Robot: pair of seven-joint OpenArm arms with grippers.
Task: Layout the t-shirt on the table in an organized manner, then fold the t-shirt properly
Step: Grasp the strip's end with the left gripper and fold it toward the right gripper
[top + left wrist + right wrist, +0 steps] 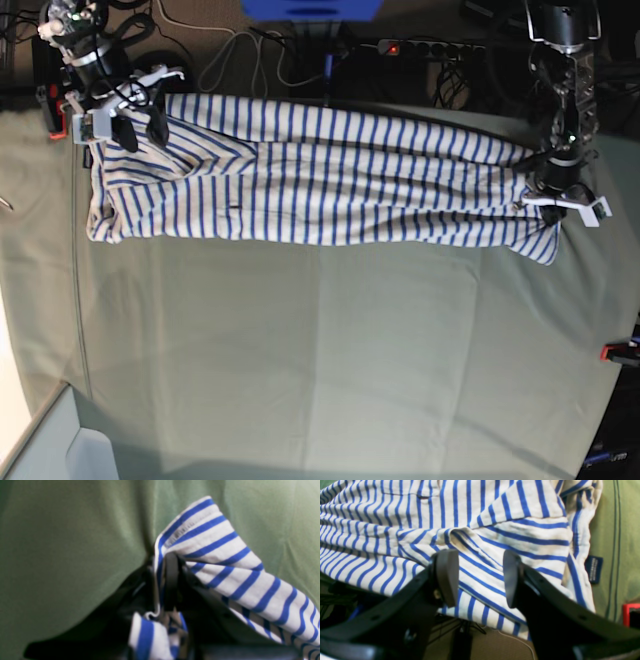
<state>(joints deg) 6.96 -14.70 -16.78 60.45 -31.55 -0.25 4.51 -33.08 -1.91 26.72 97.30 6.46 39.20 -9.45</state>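
The t-shirt, white with blue stripes, lies stretched in a long band across the far part of the table. My left gripper is shut on a bunched end of the t-shirt at the right end and holds it just above the green cloth; it also shows in the left wrist view. My right gripper is open, jaws wide apart over the wrinkled t-shirt at the left end, with nothing between them. A dark blue tag hangs at the shirt's edge.
Red clamps sit at the table's edges. A power strip and cables lie behind the far edge. A pale bin stands at the near left corner.
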